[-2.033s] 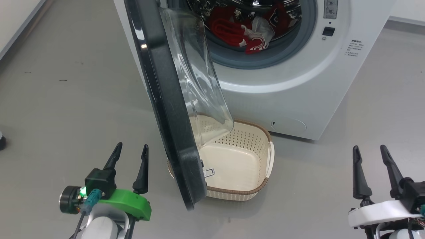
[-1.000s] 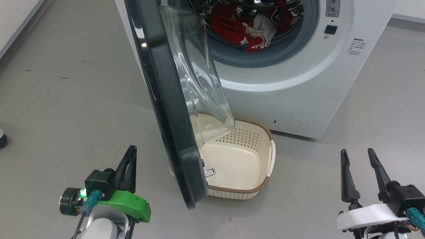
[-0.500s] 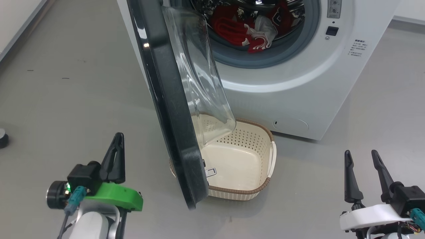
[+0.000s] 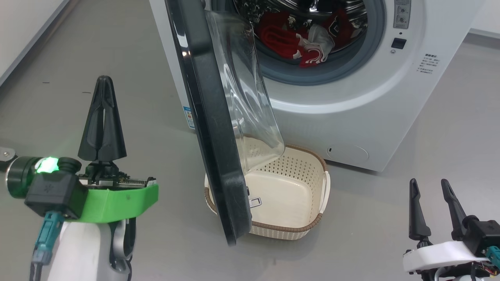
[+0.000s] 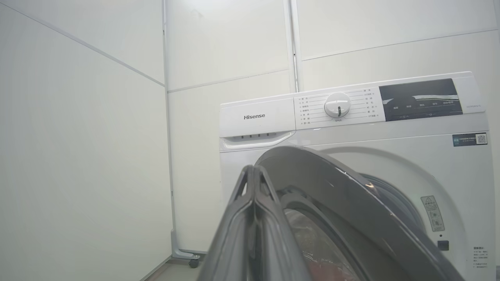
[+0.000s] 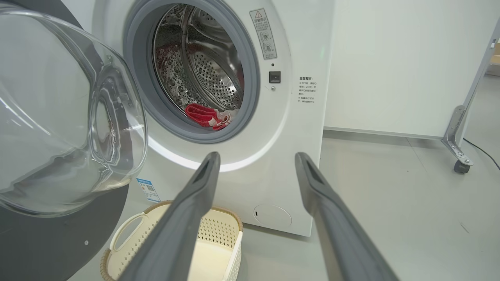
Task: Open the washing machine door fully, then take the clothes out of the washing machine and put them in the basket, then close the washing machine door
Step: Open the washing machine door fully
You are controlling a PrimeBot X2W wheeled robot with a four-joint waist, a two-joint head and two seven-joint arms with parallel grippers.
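1. Left gripper [image 4: 103, 84] – fingers pressed together, nothing pinched, raised at near left, apart from the door's outer face. In the left wrist view the shut fingers [image 5: 254, 226] are aimed toward the door's dark rim.
2. Right gripper [image 4: 428, 183] – fingers spread, empty, held low at near right, well apart from everything.
3. Next out, the washing machine door [image 4: 207, 117] is seen edge-on, swung roughly halfway and judged not fully opened. Its glass bowl [image 4: 246, 105] faces right and hangs over the left part of the basket [image 4: 308, 226]. That basket is set on the floor [image 4: 390, 203] just before the machine and nothing has been put in it.
4. Farthest, the washing machine [image 4: 351, 113]. The clothes [image 4: 289, 37] are heaped low in the drum [image 6: 211, 74], near the grey gasket [image 4: 343, 66]; none are judged removed.
5. Risks, as judged:
   - The left gripper is placed on the side the door must swing toward, so a push on that outer face would shut the door rather than widen it.
   - Whether the door's lower edge clears the basket rim cannot be told; the basket could be dragged if it does not.
   - With the bowl over the basket, dropped clothes could be deflected onto the floor.
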